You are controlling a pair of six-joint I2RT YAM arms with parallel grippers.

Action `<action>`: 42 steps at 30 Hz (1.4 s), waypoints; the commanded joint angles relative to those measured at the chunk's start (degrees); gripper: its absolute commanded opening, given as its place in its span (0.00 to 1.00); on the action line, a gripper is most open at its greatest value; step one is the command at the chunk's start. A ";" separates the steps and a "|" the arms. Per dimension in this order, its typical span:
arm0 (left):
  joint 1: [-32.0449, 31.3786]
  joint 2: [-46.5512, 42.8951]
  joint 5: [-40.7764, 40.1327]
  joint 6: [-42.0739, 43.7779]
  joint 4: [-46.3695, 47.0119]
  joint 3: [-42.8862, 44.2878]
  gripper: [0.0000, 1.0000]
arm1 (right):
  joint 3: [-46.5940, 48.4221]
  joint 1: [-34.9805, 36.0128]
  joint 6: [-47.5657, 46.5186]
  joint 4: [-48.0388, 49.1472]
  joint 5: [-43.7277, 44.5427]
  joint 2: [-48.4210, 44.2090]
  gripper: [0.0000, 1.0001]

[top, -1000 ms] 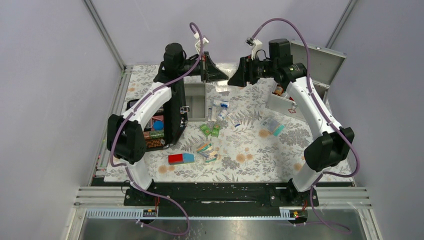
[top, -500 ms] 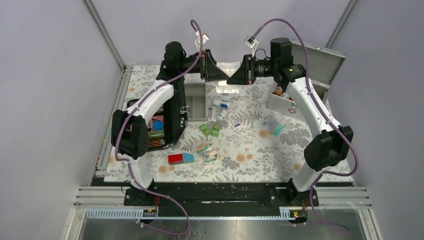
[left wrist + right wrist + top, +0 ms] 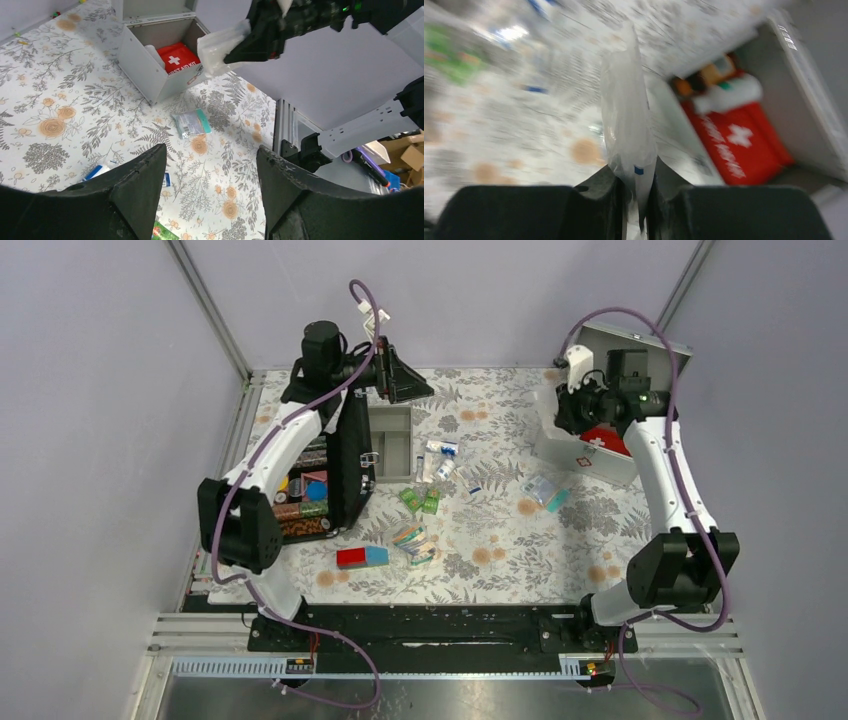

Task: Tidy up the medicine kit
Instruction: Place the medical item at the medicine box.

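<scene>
The medicine kit (image 3: 582, 457) is a grey metal box at the back right, with its lid (image 3: 650, 352) up and a red pouch (image 3: 606, 438) inside. My right gripper (image 3: 572, 416) hovers over its near left corner, shut on a clear plastic packet (image 3: 628, 107) that stands up between its fingers. The left wrist view shows that packet (image 3: 219, 44) above the kit (image 3: 145, 75). In the right wrist view the kit (image 3: 809, 107) and the pouch (image 3: 736, 142) lie below, blurred. My left gripper (image 3: 418, 388) hangs open and empty at the back, left of the middle; its own view (image 3: 210, 167) shows tablecloth with packets lying on it between the fingers.
A black case (image 3: 345, 465) with colourful contents stands open at the left, a grey tray (image 3: 392, 440) beside it. Loose on the flowered cloth lie small boxes (image 3: 441, 454), green packets (image 3: 421, 500), a red and blue box (image 3: 361, 557) and a clear packet (image 3: 546, 490).
Both grippers met at the back middle. The right one has shut on the packet and swung right over the kit. The left one has opened and drawn back left.
</scene>
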 commanded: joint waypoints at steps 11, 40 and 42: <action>-0.48 -8.48 -5.48 8.71 -7.61 -2.29 0.66 | -2.50 -7.33 -41.87 20.24 35.22 12.69 0.16; 2.21 -12.04 -7.43 17.63 -14.93 -4.98 0.66 | -3.20 -7.26 -47.73 21.77 42.61 24.37 0.42; 2.20 -11.96 -7.39 17.45 -14.80 -5.06 0.66 | -3.34 -7.26 -47.51 20.77 42.06 23.90 0.43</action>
